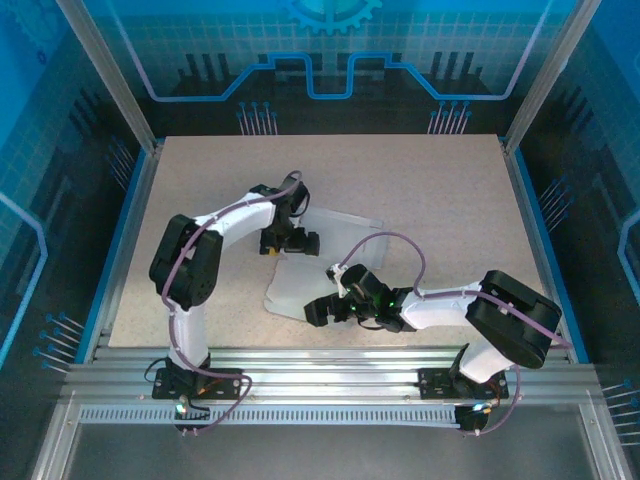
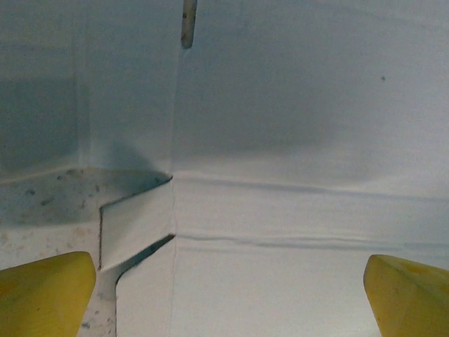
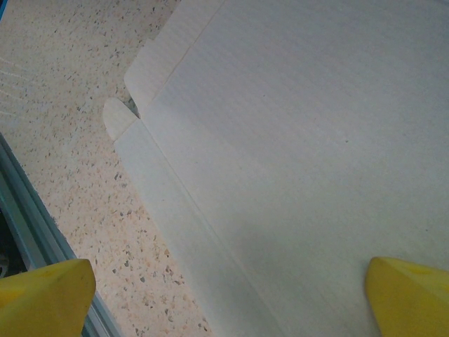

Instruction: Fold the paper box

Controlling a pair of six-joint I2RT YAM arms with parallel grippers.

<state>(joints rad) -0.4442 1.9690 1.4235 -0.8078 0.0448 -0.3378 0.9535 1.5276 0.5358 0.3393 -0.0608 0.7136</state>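
The paper box [image 1: 338,236] lies flat on the table as a die-cut sheet, white-grey side up, with creases and flaps. My left gripper [image 1: 290,244] hovers over its left part, jaws open. In the left wrist view the yellow fingertips [image 2: 43,291] stand wide apart above the sheet [image 2: 295,140], next to a slot and a small flap [image 2: 137,228]. My right gripper [image 1: 331,293] is open over the sheet's near edge. In the right wrist view the sheet [image 3: 302,140] shows a long crease and rounded corner flaps [image 3: 119,118] between the open gripper [image 3: 228,298] fingers.
The speckled beige table [image 1: 420,190] is bounded by a blue rim and aluminium rails [image 1: 330,365] along the near edge. That rail [image 3: 28,232] runs close to the right gripper's left finger. Frame posts stand at the back corners.
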